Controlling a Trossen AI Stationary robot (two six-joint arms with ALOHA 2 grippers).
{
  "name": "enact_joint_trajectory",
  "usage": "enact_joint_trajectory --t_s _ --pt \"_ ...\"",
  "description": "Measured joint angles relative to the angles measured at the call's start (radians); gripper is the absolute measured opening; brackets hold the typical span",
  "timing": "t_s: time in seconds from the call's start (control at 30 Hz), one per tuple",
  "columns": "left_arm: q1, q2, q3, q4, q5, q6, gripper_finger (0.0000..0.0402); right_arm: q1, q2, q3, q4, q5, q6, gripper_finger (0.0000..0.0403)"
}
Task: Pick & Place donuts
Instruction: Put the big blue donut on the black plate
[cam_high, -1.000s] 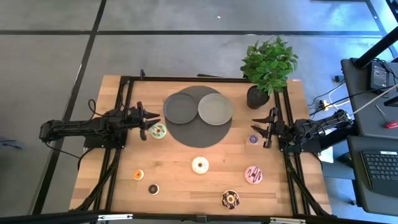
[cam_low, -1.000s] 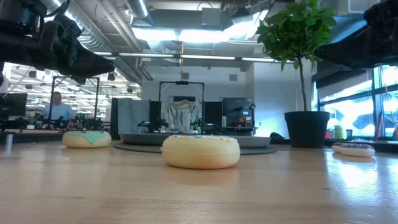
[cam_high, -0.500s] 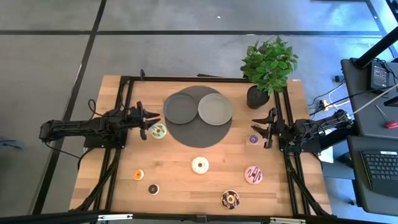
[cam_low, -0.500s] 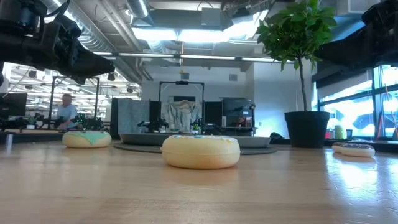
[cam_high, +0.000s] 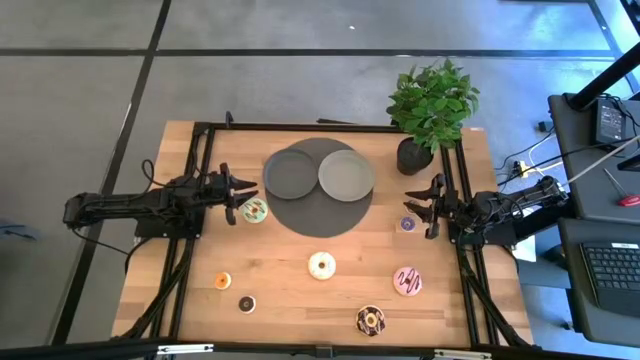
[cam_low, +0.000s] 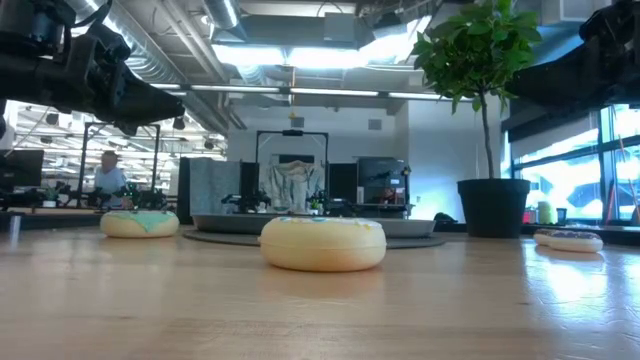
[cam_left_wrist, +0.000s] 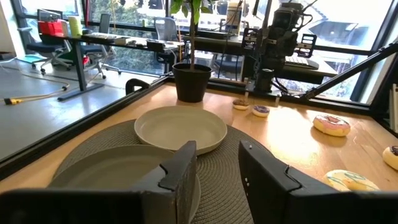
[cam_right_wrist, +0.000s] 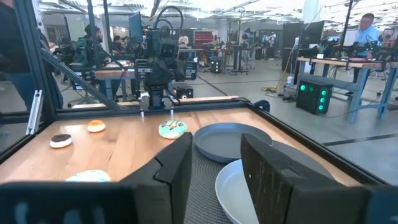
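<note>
Presently, on the wooden desk (cam_high: 290, 290):

- Left tool (cam_high: 243, 190): at the desk's left edge, fingers parted, holding nothing, just beside the white-green donut (cam_high: 254, 210).
- Right tool (cam_high: 415, 202): at the desk's right edge, fingers parted, holding nothing, hovering by the tiny purple donut (cam_high: 408, 223).
- Round woven mat (cam_high: 322, 215): far centre of the desk, carrying two plates side by side, a dark grey plate (cam_high: 290, 173) on the left and a lighter grey plate (cam_high: 346, 174) on the right, their rims overlapping or touching.
- Potted plant (cam_high: 430, 105): far right corner, dark pot.
- White-green donut: flat on the desk, just off the mat's left edge.
- Cream donut (cam_high: 321, 265): near centre, in front of the mat; largest donut in the low view (cam_low: 323, 243).
- Pink donut with dark squiggles (cam_high: 407, 281): right of the cream one.
- Chocolate sprinkled donut (cam_high: 370, 320): near the front edge, right of centre.
- Tiny orange donut (cam_high: 222, 281): front left.
- Tiny dark brown donut (cam_high: 246, 303): just beside the orange one, nearer the front edge.
- All eight donuts lie on bare wood, none on a plate.
- Person (cam_low: 108, 172): far back in the room behind the desk, low view.
</note>
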Motion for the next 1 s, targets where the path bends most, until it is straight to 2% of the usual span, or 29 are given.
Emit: enact_joint_trajectory --t_s 0.23,0.47,0.6,0.8,1.0 --pt "0.000 0.000 0.000 0.000 -0.086 0.000 0.0123 0.000 0.000 0.000 0.001 0.000 0.000 0.0139" --pt "0.000 0.000 0.000 0.000 -0.095 0.000 0.0132 0.000 0.000 0.000 0.003 0.005 0.000 0.0139" --pt "0.000 0.000 0.000 0.014 -0.125 0.000 0.0160 0.000 0.000 0.000 0.003 0.034 0.000 0.0139" --pt "0.000 0.000 0.000 0.036 -0.201 -0.016 0.0223 0.000 0.000 0.000 0.003 0.104 -0.007 0.0139" --pt "0.000 0.000 0.000 0.035 -0.176 -0.066 0.0250 0.000 0.000 0.000 0.003 0.160 -0.024 0.0139"
